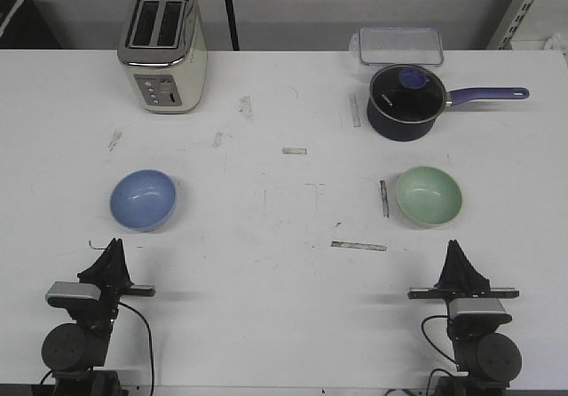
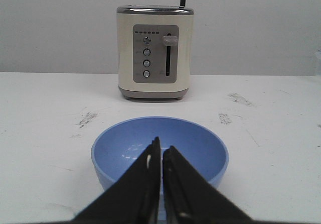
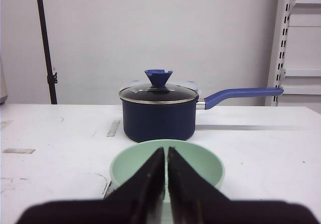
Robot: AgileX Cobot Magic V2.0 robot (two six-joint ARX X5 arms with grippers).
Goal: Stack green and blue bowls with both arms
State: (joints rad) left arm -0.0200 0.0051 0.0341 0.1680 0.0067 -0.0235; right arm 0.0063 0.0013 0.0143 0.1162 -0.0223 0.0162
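White scuffed table [image 1: 284,236]: blue bowl [image 1: 143,200] ahead of your left gripper [image 1: 111,249], green bowl [image 1: 429,195] ahead of right gripper [image 1: 456,252], both grippers pressed together (empty). Bowls look light, smooth, probably slippery; pinch the rim

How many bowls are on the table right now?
2. The blue bowl sits ahead of the left gripper; the green bowl sits ahead of the right gripper. Both look empty.
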